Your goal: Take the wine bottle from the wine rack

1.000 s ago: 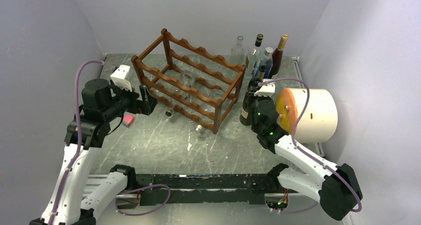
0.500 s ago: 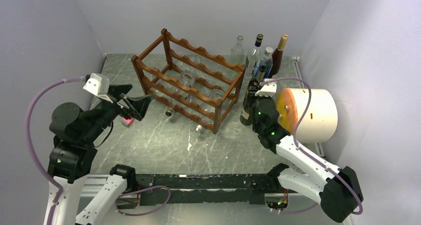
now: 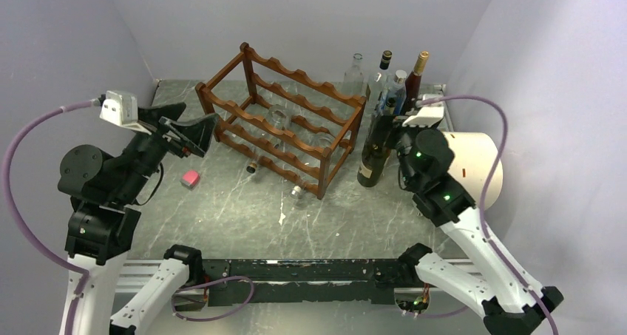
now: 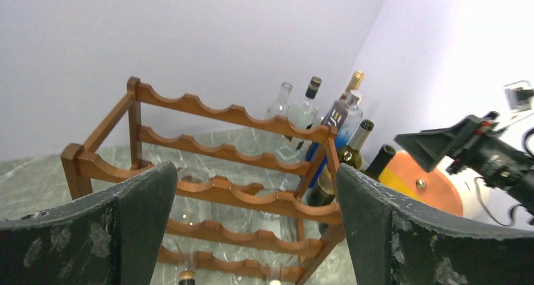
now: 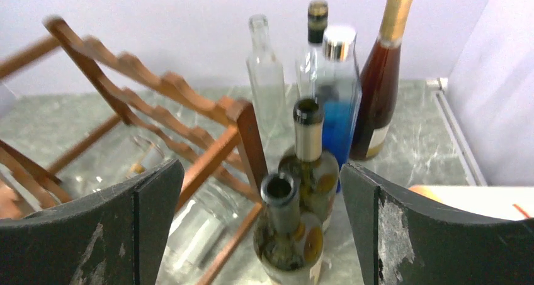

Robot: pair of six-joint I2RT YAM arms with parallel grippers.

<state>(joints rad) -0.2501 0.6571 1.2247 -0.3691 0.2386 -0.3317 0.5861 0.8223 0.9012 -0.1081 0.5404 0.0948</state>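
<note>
Pale lilac walls close in a grey-green marbled tabletop (image 3: 244, 209), where the reddish-brown wooden wine rack (image 3: 285, 120) with scalloped rails stands at an angle toward the back. Clear glass bottles (image 3: 277, 117) lie in its lower tiers, two necks poking out at the front. The dark green glass wine bottle (image 3: 368, 165) is off the rack, upright on the tabletop just beside the rack's right end post, with a second green bottle with a tan foil neck (image 5: 308, 140) close behind it. The right gripper (image 5: 259, 178) hangs above the dark green bottle, fingers spread wide and touching nothing. The left gripper (image 3: 191, 124) hovers near the rack's left end, likewise spread wide and empty. A cluster of upright bottles (image 3: 403, 80) fills the back right corner, a cream cylinder with an orange face (image 3: 473, 165) lies at the right, and a small pink block (image 3: 191, 177) sits left of the rack.
</note>
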